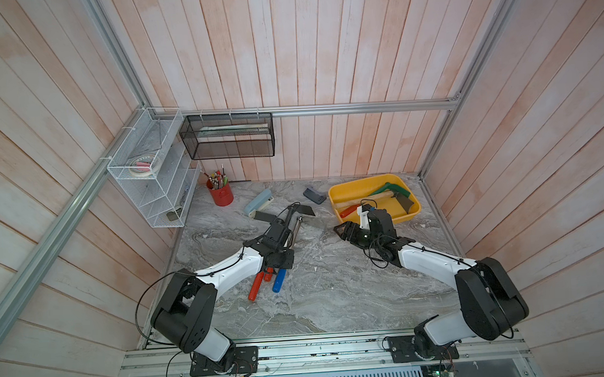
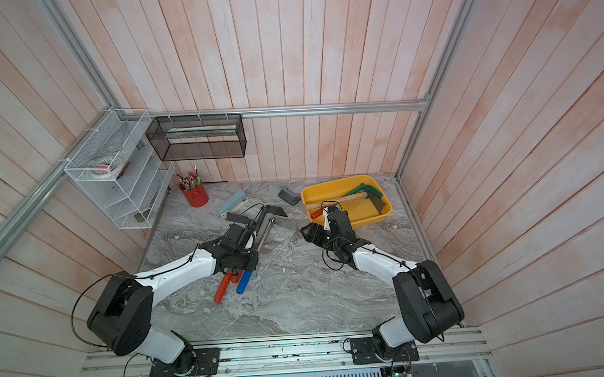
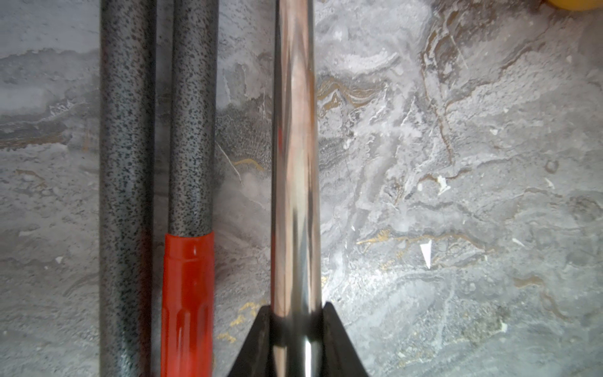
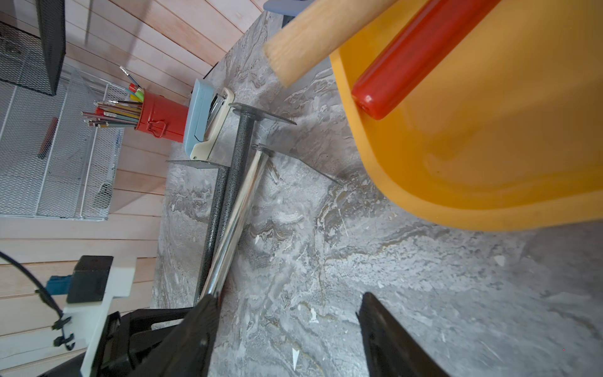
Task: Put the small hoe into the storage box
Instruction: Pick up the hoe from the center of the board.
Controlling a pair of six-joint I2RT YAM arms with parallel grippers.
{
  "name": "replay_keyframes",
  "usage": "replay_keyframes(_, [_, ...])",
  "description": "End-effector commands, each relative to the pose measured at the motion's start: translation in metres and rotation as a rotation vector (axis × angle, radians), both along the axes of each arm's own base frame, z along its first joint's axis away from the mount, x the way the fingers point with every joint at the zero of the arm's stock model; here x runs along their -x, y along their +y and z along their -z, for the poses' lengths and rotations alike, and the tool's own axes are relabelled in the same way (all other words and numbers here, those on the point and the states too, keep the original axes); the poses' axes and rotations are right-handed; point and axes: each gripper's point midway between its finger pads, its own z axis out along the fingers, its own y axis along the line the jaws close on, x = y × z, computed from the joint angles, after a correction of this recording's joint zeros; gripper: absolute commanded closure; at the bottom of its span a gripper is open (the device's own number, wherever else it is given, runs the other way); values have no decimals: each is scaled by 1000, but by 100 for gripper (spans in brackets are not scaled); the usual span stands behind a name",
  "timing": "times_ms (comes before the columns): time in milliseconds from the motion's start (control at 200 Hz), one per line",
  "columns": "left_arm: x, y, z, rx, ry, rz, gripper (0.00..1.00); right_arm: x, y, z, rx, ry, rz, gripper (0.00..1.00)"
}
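Observation:
The small hoe lies on the marble table, with a chrome shaft [image 3: 293, 147] and a blue handle [image 1: 279, 280]. Its flat blade [image 4: 293, 160] points to the right. My left gripper [image 3: 296, 310] is shut on the chrome shaft, both fingers pressed against its sides. The storage box [image 1: 336, 195] is a yellow tray at the back right, seen in both top views [image 2: 338, 180]. My right gripper [image 4: 288, 297] hangs open over bare table just off the box's near left corner [image 1: 341, 228], with nothing between its fingers.
Two speckled-shaft tools with red handles [image 1: 256, 286] lie tight against the hoe. The box holds a wooden-handled tool [image 1: 381, 194] and a red-handled one [image 1: 349, 211]. A red pencil can [image 1: 221, 194], a blue stapler [image 1: 258, 202], a white wire rack [image 1: 153, 175] and a black mesh basket [image 1: 228, 136] stand at the back left.

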Motion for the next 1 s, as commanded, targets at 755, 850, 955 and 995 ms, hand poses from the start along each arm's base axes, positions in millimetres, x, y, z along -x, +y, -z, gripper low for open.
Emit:
replay_keyframes(755, [-8,-19,-25,113,-61,6,100,4,87,2,-205,90,-110,30])
replay_keyframes(850, [-9,-20,-25,114,-61,7,100,6,96,4,-229,105,-122,30])
replay_keyframes(955, [-9,-21,-25,117,-61,7,100,9,108,6,-240,117,-138,31])
replay_keyframes(995, [-8,-20,-24,117,-57,6,100,9,111,7,-244,121,-140,31])
